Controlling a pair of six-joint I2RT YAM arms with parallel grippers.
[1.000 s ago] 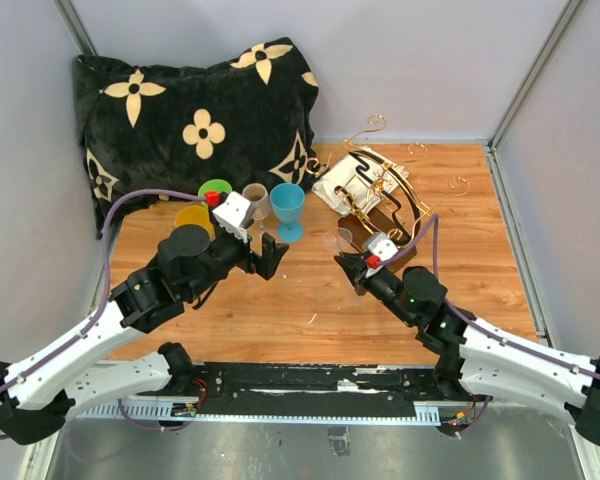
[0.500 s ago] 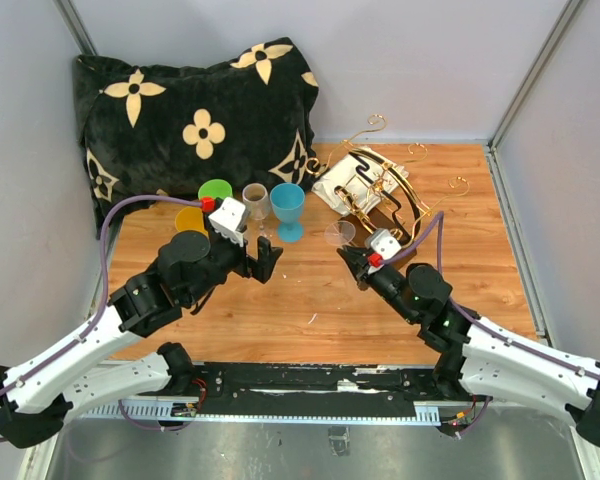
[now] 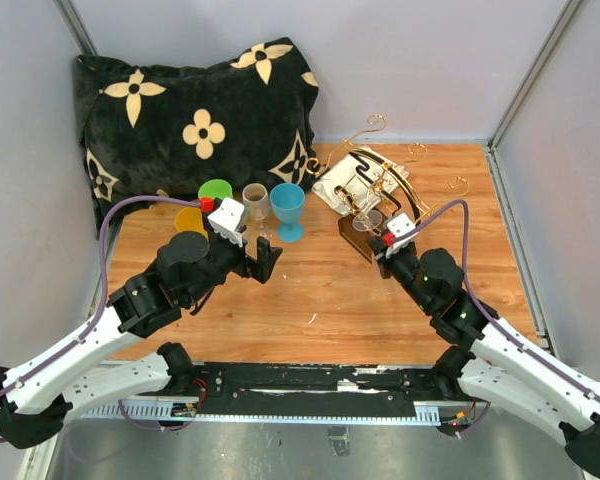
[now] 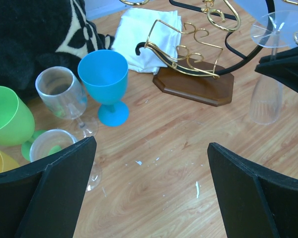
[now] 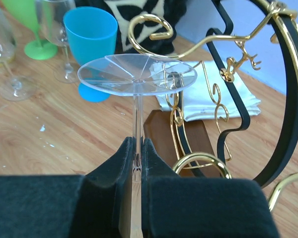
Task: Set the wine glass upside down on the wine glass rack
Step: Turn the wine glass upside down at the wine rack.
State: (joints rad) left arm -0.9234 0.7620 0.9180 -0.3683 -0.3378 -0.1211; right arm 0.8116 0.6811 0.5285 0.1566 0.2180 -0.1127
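The right gripper [image 5: 137, 148] pinches the stem of the wine glass [image 5: 137, 74] tightly between its two pads. The foot is uppermost and the bowl hangs below, so the glass is already turned the way the rack takes it. Gripping the stem likely serves to leave the flat foot free to slide over a wire.

In the overhead view the glass hangs in the air at about 1 o'clock on the table [image 3: 310, 290], just beside the wine glass rack [image 3: 380, 185]. Its foot is near the gold curled hooks, and it does not appear to rest on any of them yet.

The left gripper [image 4: 149, 188] hovers at about 9 o'clock with its fingers spread wide around nothing, probably held back to leave the right arm room. Past it, toward 11 o'clock, a blue goblet [image 4: 105, 79], a clear glass [image 4: 62, 91], a green cup [image 3: 215, 190] and a yellow cup [image 3: 190, 218] stand upright in a cluster.

A white cloth [image 3: 338, 180] lies at 12 o'clock behind the rack's wooden base. The table is light wood grain with a few white flecks. Plain grey walls close it in, and a black cushion [image 3: 195, 110] with cream flowers leans in the back corner at 11 o'clock.
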